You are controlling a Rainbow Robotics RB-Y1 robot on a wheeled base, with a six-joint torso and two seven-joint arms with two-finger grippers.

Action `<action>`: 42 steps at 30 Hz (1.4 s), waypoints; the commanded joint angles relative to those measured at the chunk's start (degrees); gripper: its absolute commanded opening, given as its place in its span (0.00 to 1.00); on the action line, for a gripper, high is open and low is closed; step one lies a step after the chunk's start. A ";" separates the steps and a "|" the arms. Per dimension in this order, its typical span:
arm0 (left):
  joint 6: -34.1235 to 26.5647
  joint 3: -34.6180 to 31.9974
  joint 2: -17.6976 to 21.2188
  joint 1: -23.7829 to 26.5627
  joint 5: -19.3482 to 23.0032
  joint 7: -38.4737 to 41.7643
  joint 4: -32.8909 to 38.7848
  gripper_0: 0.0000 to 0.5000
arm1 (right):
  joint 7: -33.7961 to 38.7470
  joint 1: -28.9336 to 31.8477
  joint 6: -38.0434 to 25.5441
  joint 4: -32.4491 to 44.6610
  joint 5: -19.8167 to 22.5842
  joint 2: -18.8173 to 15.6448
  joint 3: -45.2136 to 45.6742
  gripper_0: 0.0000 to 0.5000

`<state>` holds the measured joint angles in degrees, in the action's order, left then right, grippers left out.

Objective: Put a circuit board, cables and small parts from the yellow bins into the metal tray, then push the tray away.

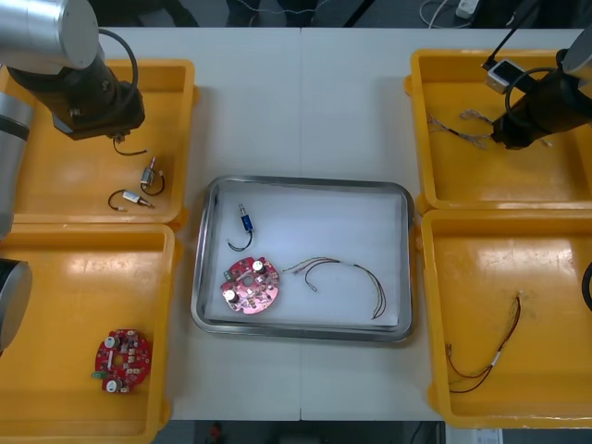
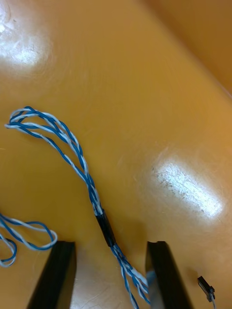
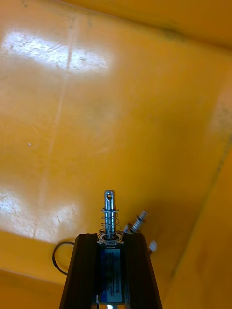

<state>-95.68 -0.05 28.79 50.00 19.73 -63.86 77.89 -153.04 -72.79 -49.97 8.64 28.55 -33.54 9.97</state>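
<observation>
L gripper over far-left yellow plastic bin, clamped on small shiny metal part | shiny metal tray mid-table: round red circuit board, thin cable | R gripper low in far-right yellow plastic bin, fingers apart astride twisted blue-white cable

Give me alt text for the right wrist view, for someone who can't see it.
The right claw, open, straddles a twisted blue and white cable lying on a yellow bin floor, the cable running between its fingers. A second blue and white cable lies beside one finger, a small black connector beside the other.
</observation>
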 commanded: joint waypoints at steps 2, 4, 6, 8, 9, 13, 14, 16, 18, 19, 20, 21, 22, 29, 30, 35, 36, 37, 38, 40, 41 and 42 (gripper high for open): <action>-4.87 -1.45 2.50 -4.47 2.06 -2.23 11.67 0.00 | -1.96 0.55 0.84 0.68 0.36 0.75 0.58 0.37; -7.24 -1.45 2.15 -5.70 3.21 -1.62 15.19 0.00 | -1.96 0.63 0.93 0.59 0.45 0.75 0.58 0.07; -9.09 -1.45 1.71 -6.41 3.65 -1.18 17.82 0.00 | -1.96 0.63 1.10 0.59 0.45 0.75 0.58 0.00; -10.67 -1.45 1.18 -7.11 3.82 -0.83 20.20 0.00 | -1.96 0.63 1.10 0.59 0.36 0.75 0.58 0.00; -11.72 -1.45 0.74 -7.55 3.82 -0.47 21.69 0.00 | -1.96 0.63 1.10 0.68 0.45 0.75 0.58 0.00; -14.32 -1.45 -0.66 -8.43 4.17 0.40 25.65 0.01 | -1.96 0.63 0.58 1.64 0.45 0.58 0.58 0.00; -14.32 -1.54 -0.84 -8.69 4.26 0.58 26.17 0.00 | -1.96 0.63 0.23 2.08 0.27 0.49 0.49 0.00; -14.32 -1.54 -1.54 -9.48 4.44 1.20 28.28 0.00 | -1.96 0.63 -2.41 4.46 -0.43 0.14 0.40 0.00; -14.32 -1.54 -1.98 -10.18 4.53 1.37 29.78 0.00 | -1.96 0.63 -5.22 6.74 -2.10 -0.04 0.40 0.00; -14.32 -1.54 -2.25 -10.62 4.70 1.55 30.74 0.00 | -1.96 0.63 -7.16 8.32 -3.07 -0.04 0.40 0.00; -14.32 -1.45 -2.33 -10.89 4.79 1.55 31.09 0.01 | -1.96 0.63 -8.21 9.11 -3.42 -0.12 0.40 0.00; -14.32 -1.45 -2.60 -11.42 4.96 1.72 32.06 0.00 | -1.96 0.63 -10.15 10.70 -4.12 -0.30 0.49 0.00; -14.32 -1.45 -2.77 -11.77 5.14 1.90 32.76 0.01 | -1.92 0.63 -12.08 12.01 -4.30 -0.48 0.58 0.00; -14.32 -1.36 -2.95 -12.29 6.28 2.51 33.91 0.00 | -0.51 0.63 -21.92 18.34 -5.26 -1.44 1.90 0.00; -14.32 -1.36 -2.95 -12.38 6.28 2.60 33.91 0.00 | -0.33 0.63 -22.80 18.96 -5.44 -1.53 1.99 0.00; -14.32 -1.36 -2.86 -12.29 6.20 2.78 33.91 0.01 | 1.07 0.63 -31.24 24.14 -6.41 -1.79 2.78 0.00; -14.32 -1.36 -2.95 -12.38 6.28 2.69 33.91 0.00 | 1.25 0.63 -32.21 24.76 -6.49 -1.79 2.95 0.00; -14.32 -1.36 -2.86 -12.38 6.28 2.78 33.91 0.00 | 1.60 0.63 -33.96 25.72 -6.67 -1.88 3.30 0.00; -14.32 -1.45 -2.95 -12.29 6.20 2.78 33.91 0.00 | 2.04 0.63 -35.72 26.69 -6.85 -1.88 3.66 0.00; -14.32 -1.45 -2.86 -12.29 6.28 2.78 34.00 0.01 | 3.71 0.63 -38.53 28.36 -7.11 -1.88 3.92 0.00; -14.32 -1.45 -2.86 -12.38 6.28 2.78 34.00 0.01 | 4.68 0.72 -40.29 29.68 -7.37 -1.79 3.92 0.00; -14.32 -1.45 -2.86 -12.29 6.28 2.69 34.00 0.00 | 5.03 0.63 -41.17 30.29 -7.37 -1.79 3.92 0.00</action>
<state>-109.58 -0.06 26.63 38.26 25.51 -63.81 109.65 -151.75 -71.93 -88.60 34.88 21.84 -33.54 12.30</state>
